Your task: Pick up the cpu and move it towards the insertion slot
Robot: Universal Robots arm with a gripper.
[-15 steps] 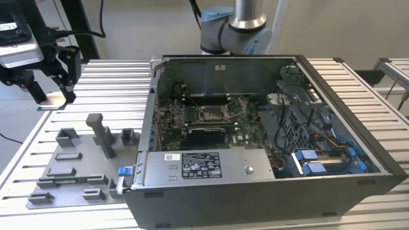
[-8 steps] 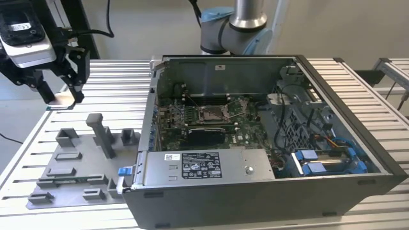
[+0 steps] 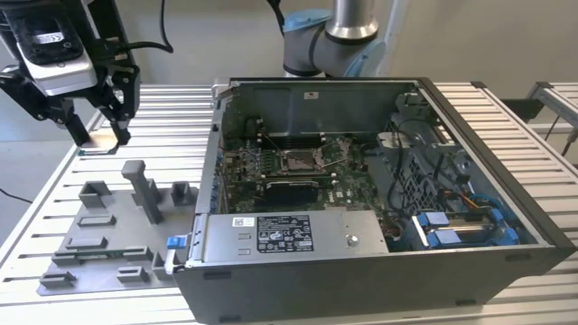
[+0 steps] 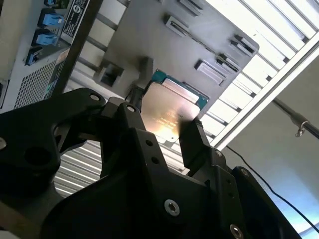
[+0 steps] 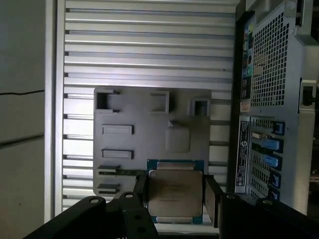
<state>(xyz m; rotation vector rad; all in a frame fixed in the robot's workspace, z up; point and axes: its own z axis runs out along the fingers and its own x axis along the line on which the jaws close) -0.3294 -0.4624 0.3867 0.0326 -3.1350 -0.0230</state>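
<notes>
The cpu is clamped in the gripper. I read the grip as narrow, with the two black fingers each pressing on one of two opposite edges. In both wrist views the silvery lid faces the camera and the chip lies flat across the fingertips. Its green-blue rim shows past the lid on the sides the fingers don't cover. In the exterior view I see it as a small tan patch low between the fingertips, held in the air at that view's left, over the slatted table.

Below and near the chip is the grey tray, a flat plate with raised blocks and narrow slots. In the first wrist view the cpu overlaps the tray's edge, and the flat top of a tall square post lies just beyond it. The chip hangs well above the plate.

Beside the tray stands the open case, just beside the plate's edge. The slot is inside it on the green board, a square metal frame with a dull centre. It is well apart from the gripper, toward the exterior view's right. The arm rises behind the case's far wall, grey with a blue joint.
</notes>
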